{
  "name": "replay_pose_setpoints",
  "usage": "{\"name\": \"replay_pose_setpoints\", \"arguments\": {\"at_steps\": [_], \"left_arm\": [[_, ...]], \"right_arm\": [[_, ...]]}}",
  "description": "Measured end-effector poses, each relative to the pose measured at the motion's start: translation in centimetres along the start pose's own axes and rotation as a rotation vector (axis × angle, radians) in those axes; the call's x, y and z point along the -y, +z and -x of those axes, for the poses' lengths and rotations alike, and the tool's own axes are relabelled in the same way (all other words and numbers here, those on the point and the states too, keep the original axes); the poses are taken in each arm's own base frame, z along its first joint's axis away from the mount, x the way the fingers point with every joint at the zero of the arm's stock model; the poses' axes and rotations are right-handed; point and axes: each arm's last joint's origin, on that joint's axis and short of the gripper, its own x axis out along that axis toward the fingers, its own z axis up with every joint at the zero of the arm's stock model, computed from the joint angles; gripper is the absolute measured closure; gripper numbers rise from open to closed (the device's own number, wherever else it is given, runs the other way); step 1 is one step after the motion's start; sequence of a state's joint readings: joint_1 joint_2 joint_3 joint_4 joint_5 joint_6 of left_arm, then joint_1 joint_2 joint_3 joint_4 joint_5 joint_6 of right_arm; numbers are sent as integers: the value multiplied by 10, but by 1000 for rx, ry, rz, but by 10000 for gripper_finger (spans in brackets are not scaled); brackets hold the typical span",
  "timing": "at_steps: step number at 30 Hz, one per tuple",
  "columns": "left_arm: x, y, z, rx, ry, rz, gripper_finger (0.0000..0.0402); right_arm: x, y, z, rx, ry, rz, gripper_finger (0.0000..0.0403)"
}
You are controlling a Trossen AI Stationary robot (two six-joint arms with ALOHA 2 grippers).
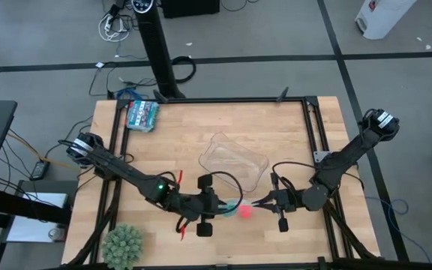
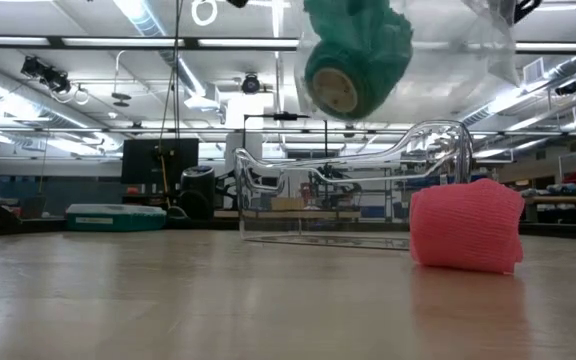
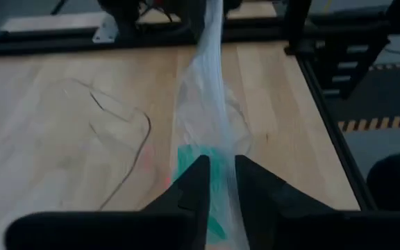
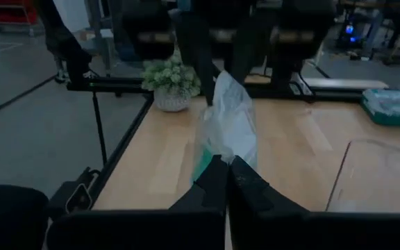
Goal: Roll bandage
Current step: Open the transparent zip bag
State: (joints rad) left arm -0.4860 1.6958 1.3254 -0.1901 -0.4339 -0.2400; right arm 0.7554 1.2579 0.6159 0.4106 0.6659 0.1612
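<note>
A clear plastic bag (image 4: 229,121) with a teal roll (image 2: 353,55) inside is pinched by the right claw (image 4: 226,173), while the left claw lets go of it, probably for opening. The bandage (image 2: 467,226), rolled, sits on the table (image 1: 178,142) below, untouched.

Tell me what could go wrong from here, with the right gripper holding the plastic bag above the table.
1. The right gripper pinches only a thin edge of the clear plastic bag; the film could slip or tear.
2. The teal roll hangs inside the bag and could fall out.
3. The pink bandage roll lies loose on the table near the clear tray; a falling roll might knock it.
</note>
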Motion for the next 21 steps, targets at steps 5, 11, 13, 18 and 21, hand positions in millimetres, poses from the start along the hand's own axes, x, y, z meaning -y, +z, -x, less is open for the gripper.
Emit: {"name": "replay_pose_setpoints", "arguments": {"at_steps": [5,11,13,18,21], "left_arm": [[2,1,6,2,-8,28,293],[10,-6,11,-40,7,65,289],[13,-11,12,-58,22,85,290],[25,-35,15,-59,81,129,290],[31,-57,16,-7,151,145,290]], "right_arm": [[-9,-7,9,-28,-53,-6,403],[-18,-9,19,-18,-75,-31,403],[-20,-10,21,-13,-83,-31,403],[-21,-9,24,4,-118,-46,403],[-19,-8,22,12,-128,-58,403]]}}
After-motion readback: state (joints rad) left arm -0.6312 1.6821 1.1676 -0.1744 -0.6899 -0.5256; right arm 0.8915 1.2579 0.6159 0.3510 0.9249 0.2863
